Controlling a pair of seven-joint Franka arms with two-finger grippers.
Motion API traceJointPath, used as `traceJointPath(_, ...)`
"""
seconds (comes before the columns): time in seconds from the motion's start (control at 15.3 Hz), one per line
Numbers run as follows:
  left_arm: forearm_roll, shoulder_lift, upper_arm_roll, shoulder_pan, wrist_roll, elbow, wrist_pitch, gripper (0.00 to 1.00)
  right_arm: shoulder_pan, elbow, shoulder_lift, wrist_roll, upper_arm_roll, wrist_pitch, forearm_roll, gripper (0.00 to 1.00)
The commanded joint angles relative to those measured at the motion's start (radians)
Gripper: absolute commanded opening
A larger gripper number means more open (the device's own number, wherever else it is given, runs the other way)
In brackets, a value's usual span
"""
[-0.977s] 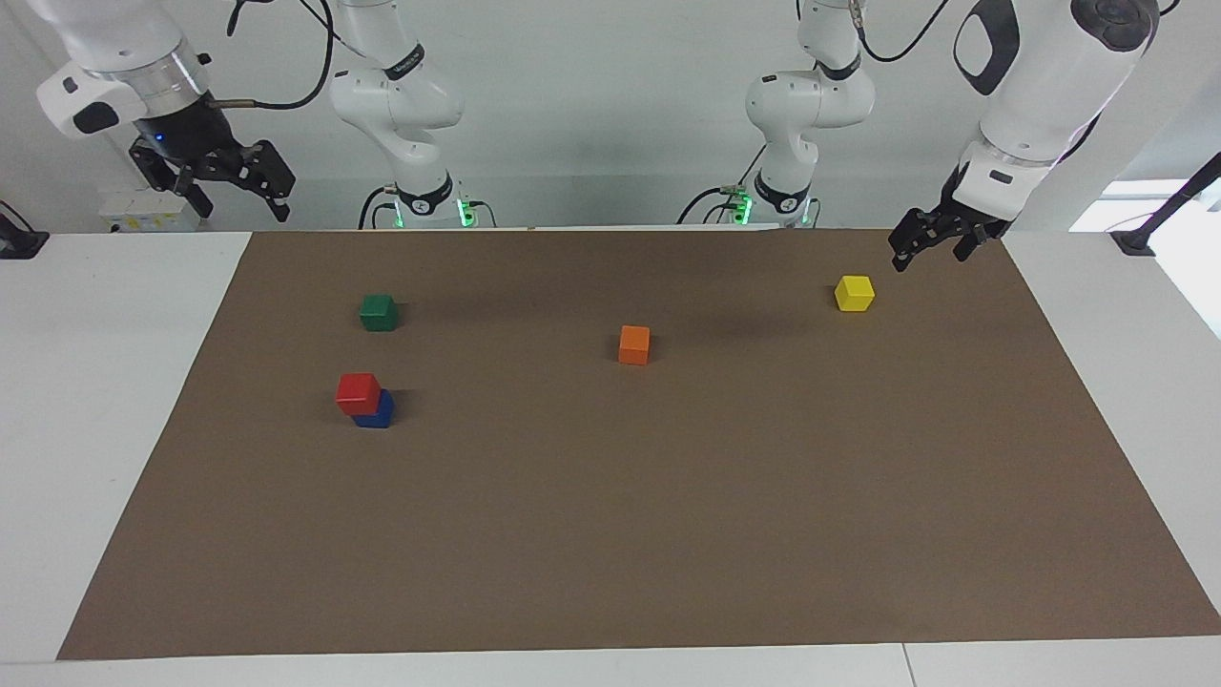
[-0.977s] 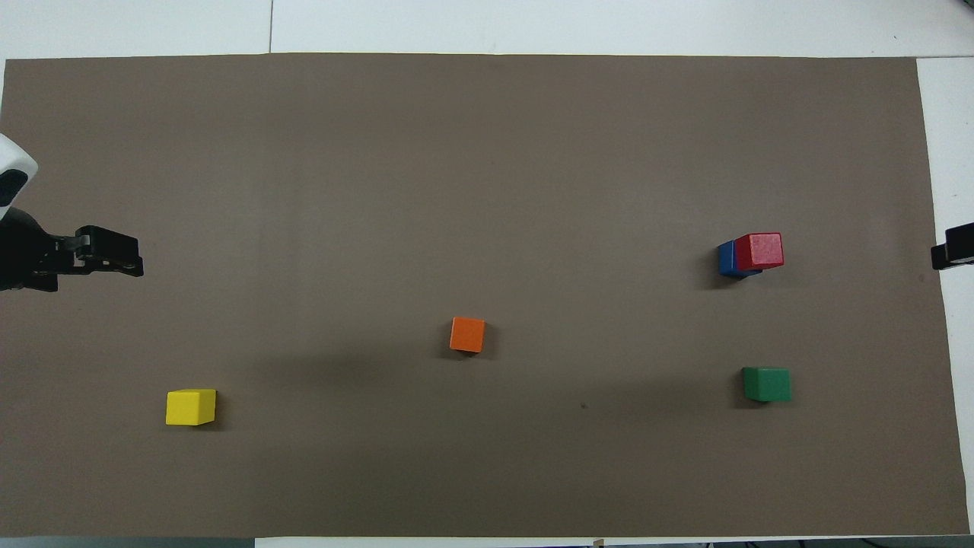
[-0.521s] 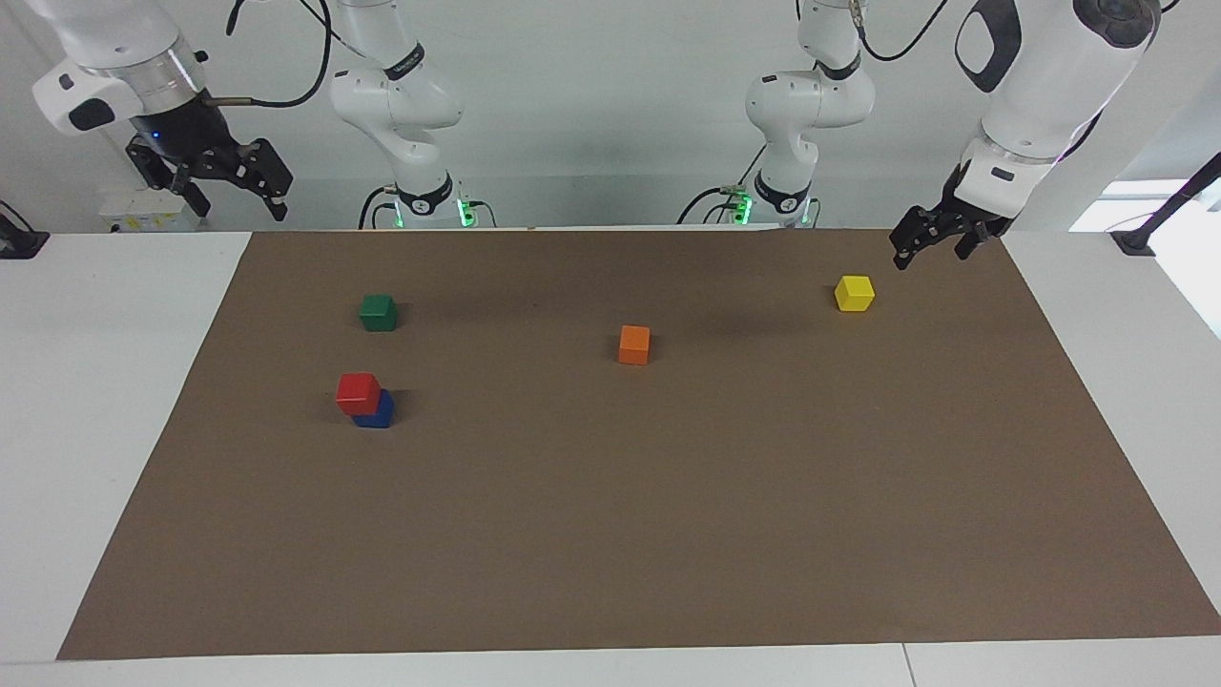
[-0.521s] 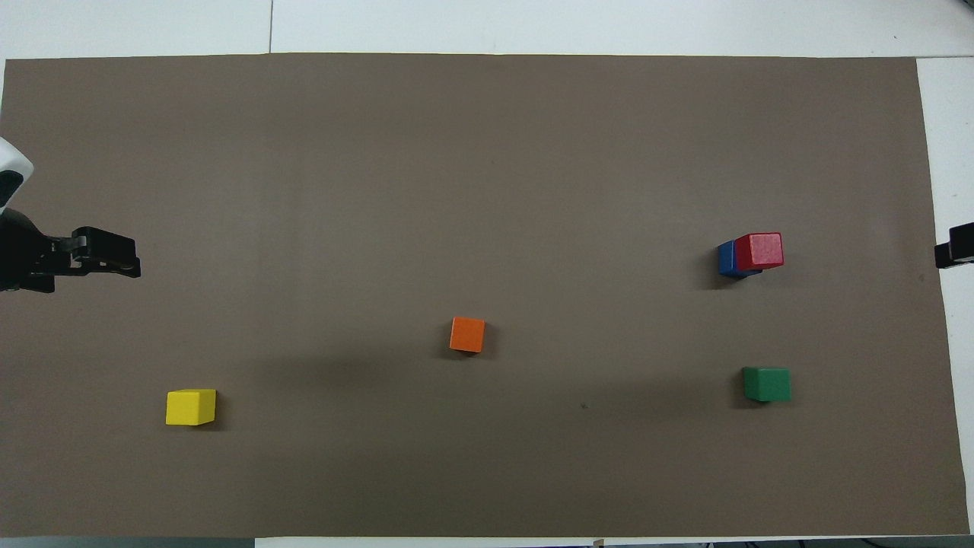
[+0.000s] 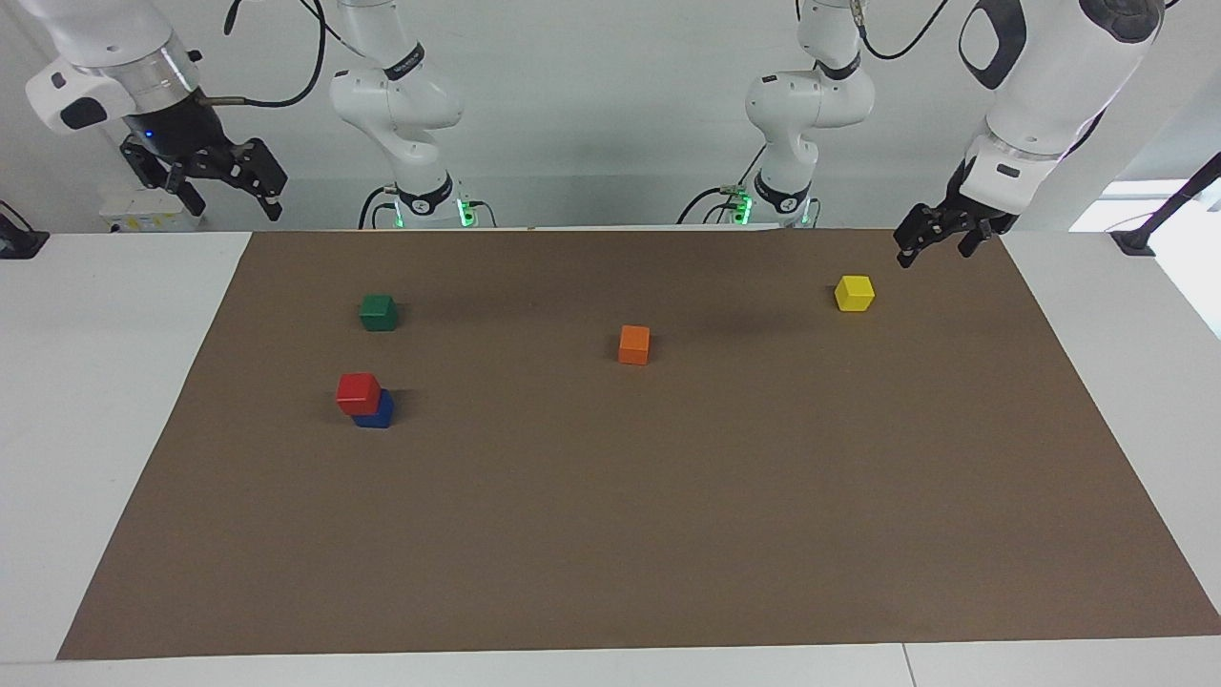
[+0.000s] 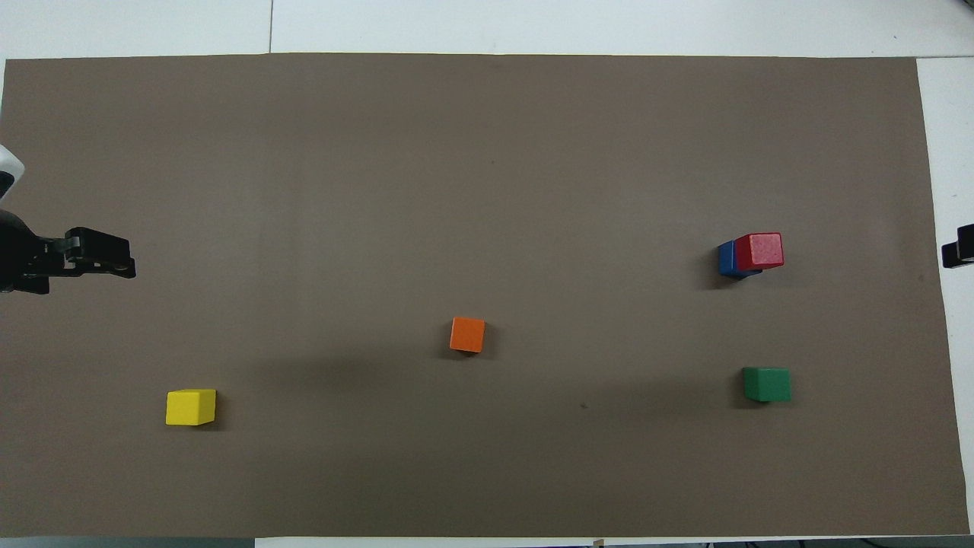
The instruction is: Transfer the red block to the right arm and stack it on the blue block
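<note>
1. From the facing view we see the red block (image 5: 358,392) sitting on the blue block (image 5: 375,411), toward the right arm's end of the brown mat (image 5: 630,534). The right gripper (image 5: 221,187) hangs high, jaws spread, holding nothing. The left gripper (image 5: 940,236) hovers over the mat's edge near the yellow block (image 5: 854,292), open and empty.
2. From overhead we find the red block (image 6: 759,251) overhanging the blue block (image 6: 728,259), farther from the robots than the green block (image 6: 766,383); the orange block (image 6: 466,334) lies mid-mat.

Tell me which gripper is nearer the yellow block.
Left. The left gripper hangs high and to one side of the yellow block; the right gripper is raised at the other end.
</note>
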Motion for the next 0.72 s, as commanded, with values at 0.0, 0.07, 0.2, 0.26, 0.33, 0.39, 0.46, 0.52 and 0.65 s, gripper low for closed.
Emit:
traceJointPath(0.0,-0.012,-0.007,0.003,0.007,0.019,0.007,-0.020,1.00,-0.019,0.016,0.008,-0.024,0.011,0.005,0.006,1.00)
traceJointPath(0.07,-0.012,-0.007,0.003,0.007,0.019,0.005,-0.020,1.00,-0.019,0.014,0.008,-0.025,0.011,0.006,0.006,1.00)
traceJointPath(0.2,-0.012,-0.013,0.003,0.007,0.019,0.005,-0.019,1.00,-0.018,0.006,0.003,-0.024,0.011,0.028,0.003,1.00)
traceJointPath(0.26,-0.012,-0.013,0.003,0.007,0.019,0.005,-0.019,1.00,-0.018,-0.001,0.000,-0.024,0.011,0.032,0.003,1.00)
traceJointPath(0.33,-0.012,-0.013,0.001,0.007,0.019,0.005,-0.019,1.00,-0.016,-0.004,-0.001,-0.024,0.011,0.032,0.003,1.00)
traceJointPath(0.39,-0.012,-0.013,0.001,0.007,0.019,0.005,-0.017,1.00,-0.016,-0.004,-0.003,-0.022,0.011,0.032,0.003,1.00)
traceJointPath(0.46,-0.012,-0.013,0.000,0.007,0.019,0.005,-0.017,1.00,-0.012,-0.004,-0.003,-0.022,0.011,0.032,0.002,1.00)
traceJointPath(0.52,-0.012,-0.013,0.000,0.007,0.019,0.005,-0.017,1.00,-0.008,-0.004,-0.004,-0.022,0.011,0.034,0.002,1.00)
traceJointPath(0.65,-0.012,-0.013,0.001,0.007,0.019,0.005,-0.017,1.00,-0.008,-0.004,-0.007,-0.022,0.012,0.031,0.002,1.00)
